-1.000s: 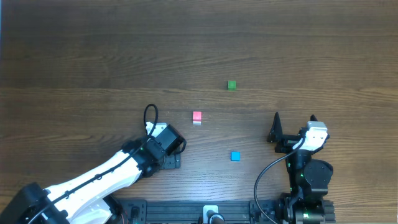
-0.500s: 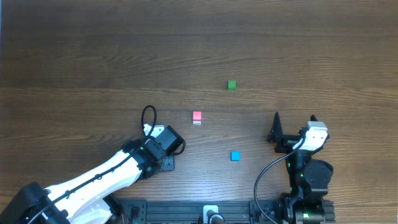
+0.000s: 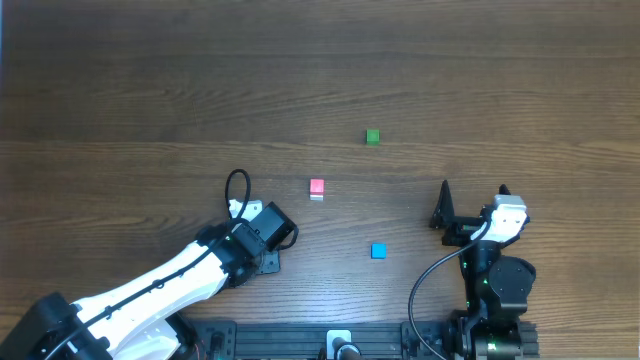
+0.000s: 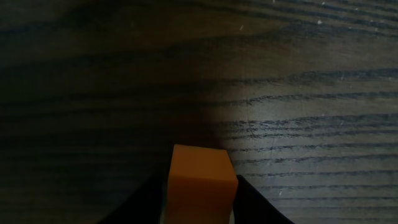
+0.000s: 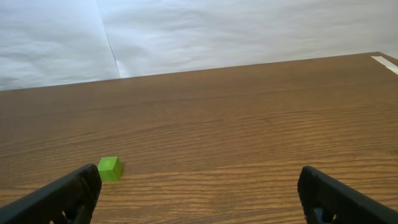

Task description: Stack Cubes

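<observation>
Left wrist view has a small orange cube (image 4: pixel 199 175), matte and sharp-edged, between the two closing dark fingers of the left gripper (image 4: pixel 201 191), with one face lit and close over the dark wood-grain table (image 4: pixel 298 112). The cube's lower part is cut off at the frame edge, so whether it touches the wood cannot be told. From above, the wrist housing covers the fingers and what is between them. Three other cubes lie well apart on the table: a small green cube (image 3: pixel 373 137) farthest from the bases, a small blue cube (image 3: pixel 378 251) nearest them, and a small pink cube (image 3: pixel 317 186) between. A white sliver shows at the pink cube's near edge, too small to make out. The left arm (image 3: pixel 170 285) slants low from its base toward the table's middle, its wrist bent down beside the pink cube. The right arm (image 3: pixel 495 280) is folded near its base, and the right gripper (image 3: pixel 471 200) is spread wide and grasps nothing.
</observation>
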Robot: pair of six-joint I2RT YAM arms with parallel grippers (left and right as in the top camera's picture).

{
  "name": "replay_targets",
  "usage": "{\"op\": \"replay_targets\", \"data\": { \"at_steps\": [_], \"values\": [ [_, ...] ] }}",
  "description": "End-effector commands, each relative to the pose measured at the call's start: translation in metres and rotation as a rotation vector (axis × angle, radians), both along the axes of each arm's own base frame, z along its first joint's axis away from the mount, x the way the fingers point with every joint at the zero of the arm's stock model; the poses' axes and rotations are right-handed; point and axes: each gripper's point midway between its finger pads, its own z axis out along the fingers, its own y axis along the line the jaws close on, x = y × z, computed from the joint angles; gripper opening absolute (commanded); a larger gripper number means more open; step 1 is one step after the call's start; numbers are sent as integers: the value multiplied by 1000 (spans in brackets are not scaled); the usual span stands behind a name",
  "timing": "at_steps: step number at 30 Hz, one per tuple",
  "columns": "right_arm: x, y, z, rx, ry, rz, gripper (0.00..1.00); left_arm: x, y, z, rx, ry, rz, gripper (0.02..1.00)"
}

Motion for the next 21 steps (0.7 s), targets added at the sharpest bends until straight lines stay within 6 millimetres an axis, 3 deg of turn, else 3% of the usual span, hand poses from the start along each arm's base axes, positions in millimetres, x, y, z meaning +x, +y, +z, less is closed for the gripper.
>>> {"op": "replay_targets", "data": {
  "at_steps": [1, 14, 19, 21],
  "values": [
    [0, -1, -3, -7, 1, 0, 991, -1, 7, -3, 29, -4, 22, 347],
    [0, -1, -3, -7, 1, 0, 993, 6, 1, -1, 7, -31, 23, 172],
    [0, -1, -3, -7, 1, 0, 991, 45, -21, 37, -27, -163, 32, 110],
    [0, -1, -3, -7, 1, 0, 991, 66, -37, 68, -25, -202, 12, 102]
  ]
}}
